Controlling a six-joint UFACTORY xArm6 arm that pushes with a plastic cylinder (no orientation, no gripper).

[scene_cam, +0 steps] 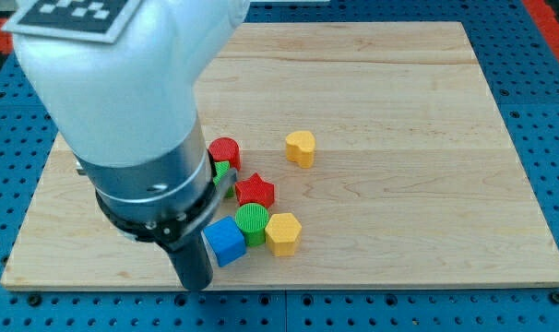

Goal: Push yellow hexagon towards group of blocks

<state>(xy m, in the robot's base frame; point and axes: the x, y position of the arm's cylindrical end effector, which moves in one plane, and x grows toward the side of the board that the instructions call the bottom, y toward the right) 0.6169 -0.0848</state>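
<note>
The yellow hexagon [283, 232] lies near the view's bottom middle, touching the right side of a green cylinder [253, 221]. A blue cube [226, 242] sits just left of them. A red star [255, 191] lies above the green cylinder. A red cylinder [225, 150] and a partly hidden green block [222, 171] lie further up, beside the arm. A yellow heart-shaped block [300, 148] stands alone above and to the right. My tip [195, 287] is at the board's bottom edge, just left of and below the blue cube.
The wooden board [399, 111] rests on a blue perforated table [538, 55]. The bulky white and grey arm body [123, 101] covers the board's left part and may hide other blocks.
</note>
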